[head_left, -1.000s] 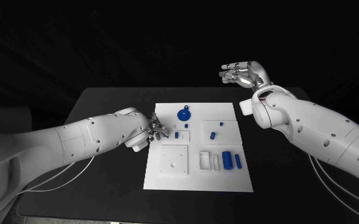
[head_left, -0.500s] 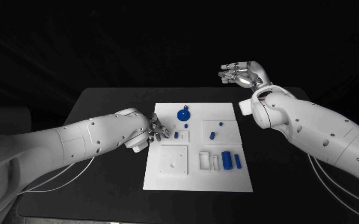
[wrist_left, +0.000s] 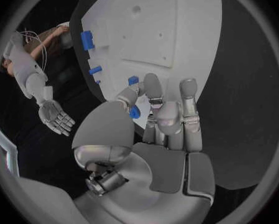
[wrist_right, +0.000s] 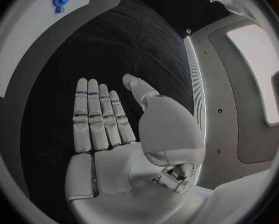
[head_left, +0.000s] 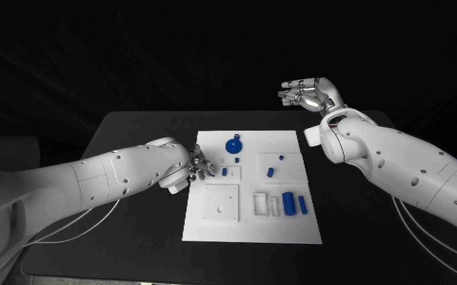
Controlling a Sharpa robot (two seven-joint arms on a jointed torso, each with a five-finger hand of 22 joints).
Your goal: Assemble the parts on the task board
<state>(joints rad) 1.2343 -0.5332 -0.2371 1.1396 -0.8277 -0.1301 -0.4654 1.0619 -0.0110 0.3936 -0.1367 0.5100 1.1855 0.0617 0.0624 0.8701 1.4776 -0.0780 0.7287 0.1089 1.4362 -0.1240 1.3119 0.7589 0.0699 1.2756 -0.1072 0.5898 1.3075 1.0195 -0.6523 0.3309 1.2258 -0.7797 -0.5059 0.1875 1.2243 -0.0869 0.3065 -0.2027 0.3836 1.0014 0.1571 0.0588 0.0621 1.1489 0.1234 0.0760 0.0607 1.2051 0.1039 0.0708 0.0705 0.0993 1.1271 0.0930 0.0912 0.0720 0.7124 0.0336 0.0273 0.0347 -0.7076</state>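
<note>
Two hands for you: left hand (head_left: 195,167) sits at the white board's (head_left: 286,229) left edge, thumb and finger pinching a small blue part (wrist_left: 134,112), mostly hidden. Right hand (head_left: 310,94) is raised beyond the table, flat open, holding nothing.

Robot lab or test bench, black-draped backdrop, black table (head_left: 142,126), white task board (head_left: 252,222) with blue parts (head_left: 288,202)

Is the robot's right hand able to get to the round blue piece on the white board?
Probably yes: the right hand hangs open above the table, holding nothing, and nothing lies between it and the round blue piece.
</note>
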